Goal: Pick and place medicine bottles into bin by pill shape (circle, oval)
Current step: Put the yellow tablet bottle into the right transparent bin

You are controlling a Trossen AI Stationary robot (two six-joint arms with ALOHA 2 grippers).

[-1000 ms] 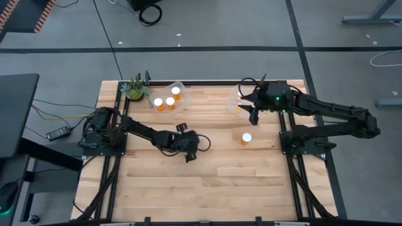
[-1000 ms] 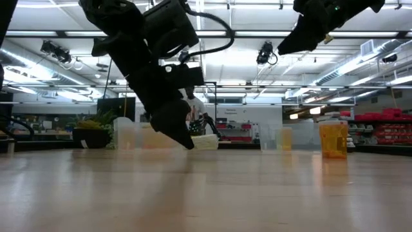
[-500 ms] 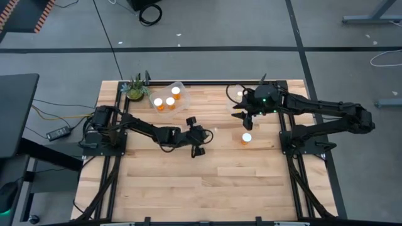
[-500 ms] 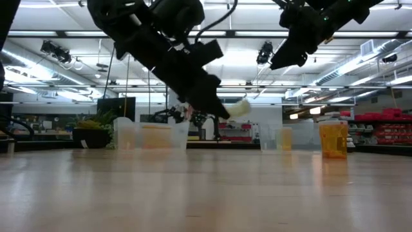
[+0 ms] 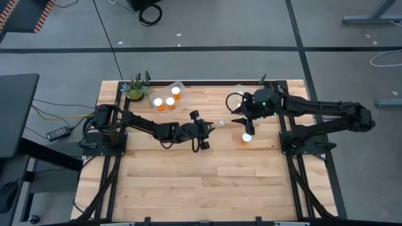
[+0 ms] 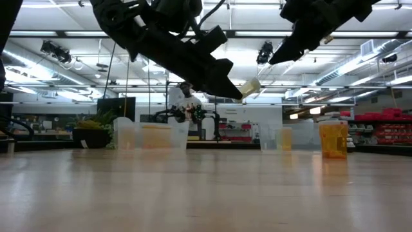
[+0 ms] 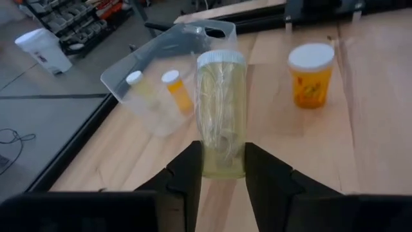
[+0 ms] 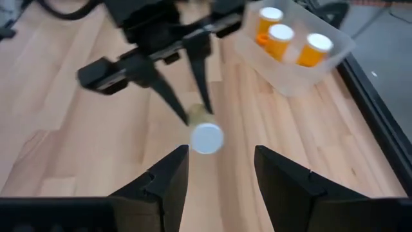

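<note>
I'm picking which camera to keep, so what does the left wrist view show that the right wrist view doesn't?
Only the left wrist view shows the standing orange bottle and the bin with two small bottles. Only the right wrist view shows the bin holding three bottles and the open right gripper. Both show the pale bottle held by the left gripper.

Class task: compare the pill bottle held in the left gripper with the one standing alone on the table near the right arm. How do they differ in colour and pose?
The held bottle is pale yellowish; the standing bottle is deeper orange. The held bottle is lifted off the table, clamped by the left gripper; the standing bottle rests upright, untouched, below the open right gripper. Both have white caps.
</note>
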